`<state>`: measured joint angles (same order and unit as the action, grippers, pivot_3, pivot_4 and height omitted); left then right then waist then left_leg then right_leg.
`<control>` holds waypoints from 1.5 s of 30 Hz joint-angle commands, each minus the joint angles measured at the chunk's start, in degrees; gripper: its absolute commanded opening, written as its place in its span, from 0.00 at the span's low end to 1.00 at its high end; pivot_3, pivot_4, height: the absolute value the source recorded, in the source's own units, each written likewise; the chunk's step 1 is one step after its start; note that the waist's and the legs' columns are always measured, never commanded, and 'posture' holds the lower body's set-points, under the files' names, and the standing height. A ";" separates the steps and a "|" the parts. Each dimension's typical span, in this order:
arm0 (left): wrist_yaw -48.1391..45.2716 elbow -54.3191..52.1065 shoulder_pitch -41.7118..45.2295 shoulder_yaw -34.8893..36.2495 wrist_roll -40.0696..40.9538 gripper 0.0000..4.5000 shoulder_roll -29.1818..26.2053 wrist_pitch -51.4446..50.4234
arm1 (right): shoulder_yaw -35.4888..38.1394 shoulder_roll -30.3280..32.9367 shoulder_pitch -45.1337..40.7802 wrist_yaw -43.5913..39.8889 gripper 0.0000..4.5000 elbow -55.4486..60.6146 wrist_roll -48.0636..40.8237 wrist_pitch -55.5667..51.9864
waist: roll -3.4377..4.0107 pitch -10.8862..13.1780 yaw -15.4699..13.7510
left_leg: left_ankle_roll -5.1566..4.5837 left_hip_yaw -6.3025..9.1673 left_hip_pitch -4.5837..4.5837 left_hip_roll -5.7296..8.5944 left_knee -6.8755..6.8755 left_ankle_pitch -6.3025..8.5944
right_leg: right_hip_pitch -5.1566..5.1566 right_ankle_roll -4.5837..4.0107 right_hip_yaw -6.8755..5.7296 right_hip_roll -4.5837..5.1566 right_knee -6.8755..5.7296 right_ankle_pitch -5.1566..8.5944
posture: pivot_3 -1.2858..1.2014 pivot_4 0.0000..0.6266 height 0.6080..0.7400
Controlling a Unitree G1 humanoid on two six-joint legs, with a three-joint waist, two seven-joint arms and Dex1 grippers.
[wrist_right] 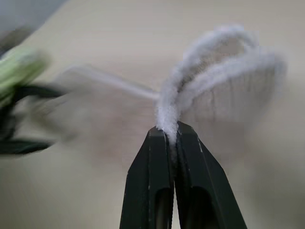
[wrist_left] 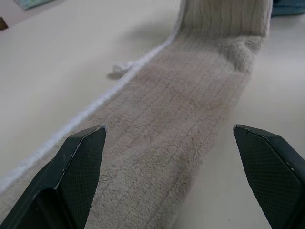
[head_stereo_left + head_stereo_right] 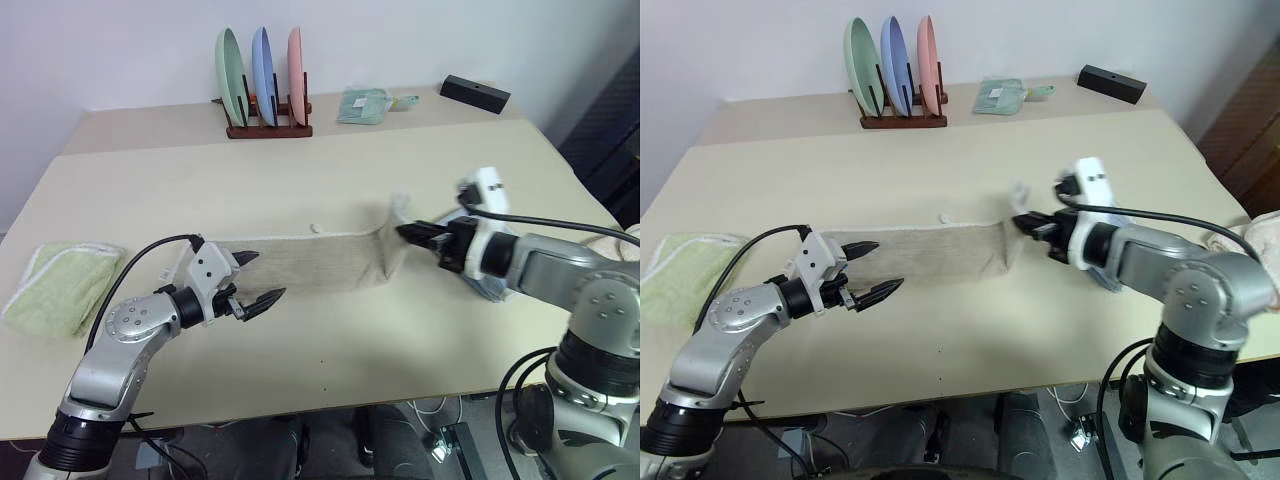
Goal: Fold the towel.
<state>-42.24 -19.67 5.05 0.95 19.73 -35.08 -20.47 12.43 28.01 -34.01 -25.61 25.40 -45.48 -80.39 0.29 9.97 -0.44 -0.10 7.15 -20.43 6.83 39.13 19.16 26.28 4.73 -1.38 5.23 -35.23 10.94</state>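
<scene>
Left eye view: towel (image 3: 318, 262) lies as long narrow strip on bench (image 3: 330, 345), long axis running from left gripper (image 3: 255, 281) across to right gripper (image 3: 408, 233). Right jaws clamped together on white corded edge, that end lifted off bench. Left jaws wide apart, straddling strip's other end, not gripping. Small white loop (image 3: 317, 229) on far edge, between grippers.

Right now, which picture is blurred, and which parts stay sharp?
Right wrist view: table and background smeared, while the right gripper shut on the towel edge is sharp. Left wrist view: towel pile crisp between the open left gripper fingers. Head views: even light, soft shadows.
</scene>
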 commanded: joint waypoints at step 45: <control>14.03 -16.77 -21.82 13.20 8.50 0.98 7.48 -9.71 | -30.71 -9.17 -7.46 -20.64 0.00 -39.65 34.18 58.96 | -0.07 -0.01 -0.12 | 0.01 -0.12 0.03 -0.11 -0.01 0.02 | 0.04 -0.05 0.13 -0.16 0.05 -0.03 | 0.52 0.24 1.00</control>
<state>-28.82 -34.20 -16.40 12.75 27.13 -27.86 -30.46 -17.49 19.26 -40.05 -45.78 -12.85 -13.31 -24.21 0.23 9.97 -0.55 -0.09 7.03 -20.40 6.72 39.13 19.18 26.32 4.68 -1.24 5.07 -35.18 10.92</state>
